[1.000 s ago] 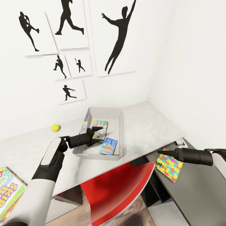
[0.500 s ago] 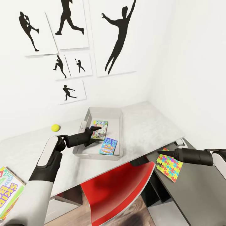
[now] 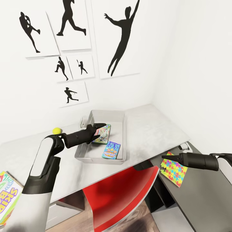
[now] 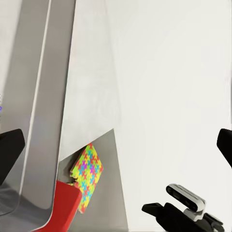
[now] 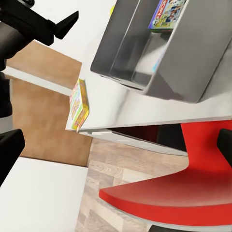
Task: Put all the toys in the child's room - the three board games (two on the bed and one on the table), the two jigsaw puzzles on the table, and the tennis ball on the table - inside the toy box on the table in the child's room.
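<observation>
The left gripper (image 3: pixel 100 125), fingers apart, is held over the toy box (image 3: pixel 120 158); two board games (image 3: pixel 111 150) are seen inside.

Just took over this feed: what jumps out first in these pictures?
The toy box sits mid-table with two small board games inside, and the left gripper hangs over it. A bright jigsaw puzzle lies on the lower desk section just ahead of the right gripper. The tennis ball waits left of the box.

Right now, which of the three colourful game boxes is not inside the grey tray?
The large yellow-green board game at the table's near left edge. The two smaller board games already lie inside the toy box.
</observation>
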You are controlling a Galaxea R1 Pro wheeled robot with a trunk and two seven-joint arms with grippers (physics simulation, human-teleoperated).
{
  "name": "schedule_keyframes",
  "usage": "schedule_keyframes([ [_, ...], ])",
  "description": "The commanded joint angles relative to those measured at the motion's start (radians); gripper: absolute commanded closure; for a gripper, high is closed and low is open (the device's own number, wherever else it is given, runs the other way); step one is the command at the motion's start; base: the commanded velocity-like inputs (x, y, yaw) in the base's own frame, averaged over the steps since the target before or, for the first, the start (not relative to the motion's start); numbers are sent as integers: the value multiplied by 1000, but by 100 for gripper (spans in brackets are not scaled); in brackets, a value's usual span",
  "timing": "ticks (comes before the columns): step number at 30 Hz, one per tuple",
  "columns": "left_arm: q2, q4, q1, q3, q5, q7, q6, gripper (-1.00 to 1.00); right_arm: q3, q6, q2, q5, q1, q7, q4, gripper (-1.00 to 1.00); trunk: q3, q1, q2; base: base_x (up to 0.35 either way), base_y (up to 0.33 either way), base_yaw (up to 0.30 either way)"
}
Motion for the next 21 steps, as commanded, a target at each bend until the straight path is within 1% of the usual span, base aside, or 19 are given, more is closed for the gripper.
schedule_keyframes([
  [1,0,-1,-1,0,9,11,2,-100,1,3,-1,0,-1,3,0,-100,-2,1,-2,0,0,0],
  [2,-3,-7,-1,-11,9,12,1,-100,1,3,-1,0,-1,3,-1,-100,-2,1,-2,0,0,0],
  [3,-3,-7,-1,-11,9,12,1,-100,1,3,-1,0,-1,3,-1,-100,-2,1,-2,0,0,0],
  [5,-7,-17,0,-32,9,11,-2,-100,0,3,-3,0,0,3,-3,-100,-2,1,-2,0,0,0],
  [8,-10,-20,0,-42,9,10,-3,-100,0,3,-4,0,0,3,-3,-100,-2,1,-2,0,0,0],
  [10,-18,-24,0,-58,9,8,-5,-100,-1,3,-7,0,1,3,-6,-100,-2,1,-2,0,0,0],
  [16,-33,-24,2,-77,6,7,-8,-100,-2,3,-10,1,2,2,-19,-100,-2,1,-2,0,0,0],
  [19,-43,-26,24,-98,3,6,-11,-100,-9,3,-13,2,3,0,-39,-100,-2,1,-2,0,0,0],
  [20,-43,-26,24,-98,3,6,-11,-100,-9,3,-13,2,3,0,-39,-100,-2,1,-2,0,0,0],
  [21,-45,-29,37,-106,2,4,-12,-100,-14,3,-14,3,3,0,-46,-100,-2,1,-2,0,0,0],
])
